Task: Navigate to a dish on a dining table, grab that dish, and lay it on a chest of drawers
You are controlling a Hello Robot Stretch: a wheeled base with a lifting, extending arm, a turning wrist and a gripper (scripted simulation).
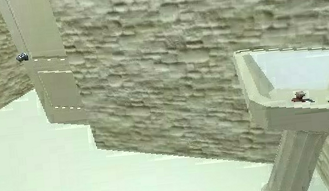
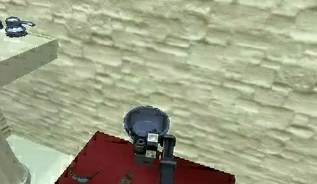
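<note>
The dish [image 2: 148, 121], a dark, round, bowl-shaped thing, sits at the far edge of a dark red surface [image 2: 196, 180] with dark curved marks. The gripper [image 2: 143, 144] is right at the dish, at the end of the dark square arm [image 2: 167, 180]. I cannot tell whether it holds the dish. Behind runs a rough, pale stone wall [image 2: 250, 71]. A smooth cream pedestal sink [image 2: 9, 62] stands at the arm side view's left.
</note>
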